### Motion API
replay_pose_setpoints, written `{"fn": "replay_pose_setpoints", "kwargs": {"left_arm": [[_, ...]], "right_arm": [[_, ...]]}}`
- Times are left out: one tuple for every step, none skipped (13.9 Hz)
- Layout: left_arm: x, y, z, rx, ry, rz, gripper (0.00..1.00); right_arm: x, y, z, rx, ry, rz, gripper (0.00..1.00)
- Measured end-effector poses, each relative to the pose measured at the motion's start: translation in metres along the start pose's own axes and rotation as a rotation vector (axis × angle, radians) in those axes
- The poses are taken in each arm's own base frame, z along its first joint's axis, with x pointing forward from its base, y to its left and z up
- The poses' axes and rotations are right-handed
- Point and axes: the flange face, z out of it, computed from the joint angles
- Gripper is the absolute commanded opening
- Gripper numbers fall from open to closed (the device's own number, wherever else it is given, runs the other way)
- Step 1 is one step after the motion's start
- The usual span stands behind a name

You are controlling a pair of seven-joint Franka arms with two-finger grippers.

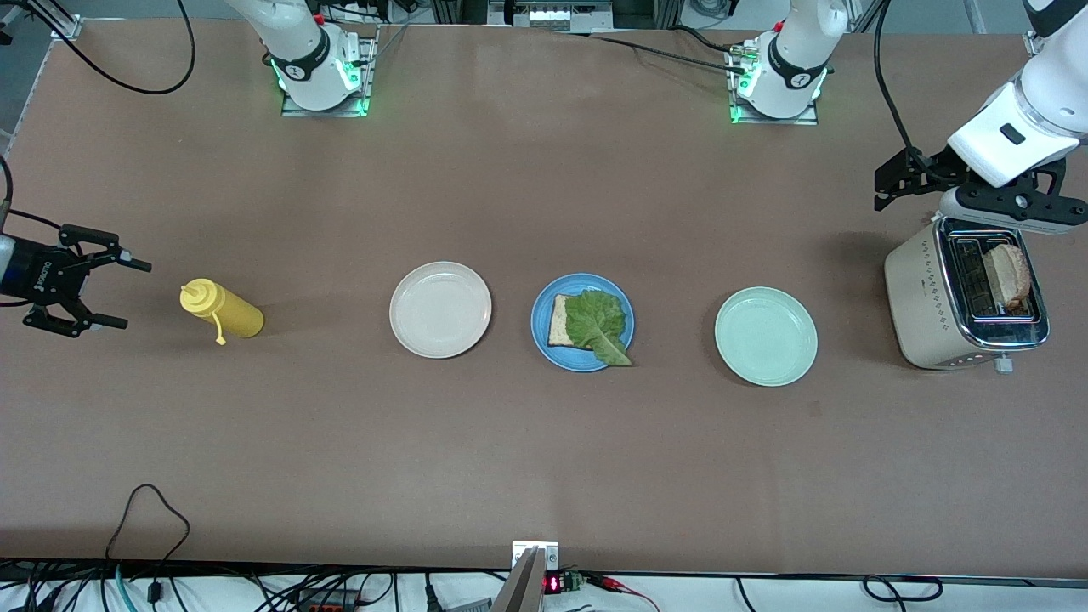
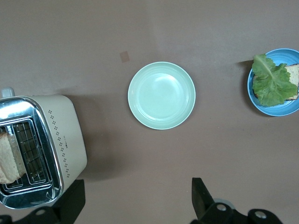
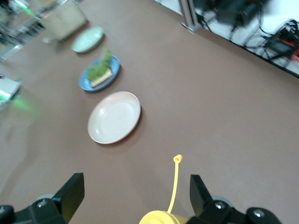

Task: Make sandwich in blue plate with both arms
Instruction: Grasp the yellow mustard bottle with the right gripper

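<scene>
The right gripper [image 1: 102,289] hangs at the right arm's end of the counter [image 1: 544,459], jaws spread wide and empty, the mustard bottle [image 1: 223,311] just beside it. Mid-counter, the blue plate [image 1: 544,327] carries one slice [image 1: 558,319] with lettuce [image 1: 599,325] on top. The missing slice, the toast [image 1: 1009,276], stands upright in the toaster [image 1: 931,297] at the left arm's end. The left gripper [image 1: 905,180] hovers by the toaster, jaws wide open, empty. That arm is clearly the nearer one for the lift.
</scene>
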Motion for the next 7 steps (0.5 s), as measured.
{"fn": "replay_pose_setpoints", "kwargs": {"left_arm": [[0.000,0.000,0.000,0.000,0.000,0.000,1.00],[0.000,0.000,0.000,0.000,0.000,0.000,1.00],[0.000,0.000,0.000,0.000,0.000,0.000,1.00],[0.000,0.000,0.000,0.000,-0.001,0.000,1.00],[0.000,0.000,0.000,0.000,-0.001,0.000,1.00],[0.000,0.000,0.000,0.000,-0.001,0.000,1.00],[0.000,0.000,0.000,0.000,-0.001,0.000,1.00]], "right_arm": [[-0.019,0.008,0.003,0.034,0.046,-0.023,1.00],[-0.039,0.016,0.007,0.058,0.090,-0.055,1.00],[-0.057,0.024,0.012,0.077,0.132,-0.098,1.00],[-0.073,0.030,0.019,0.096,0.174,-0.148,1.00],[-0.088,0.036,0.028,0.118,0.221,-0.207,1.00],[-0.100,0.040,0.035,0.131,0.260,-0.258,1.00],[-0.113,0.044,0.041,0.134,0.288,-0.303,1.00]]}}
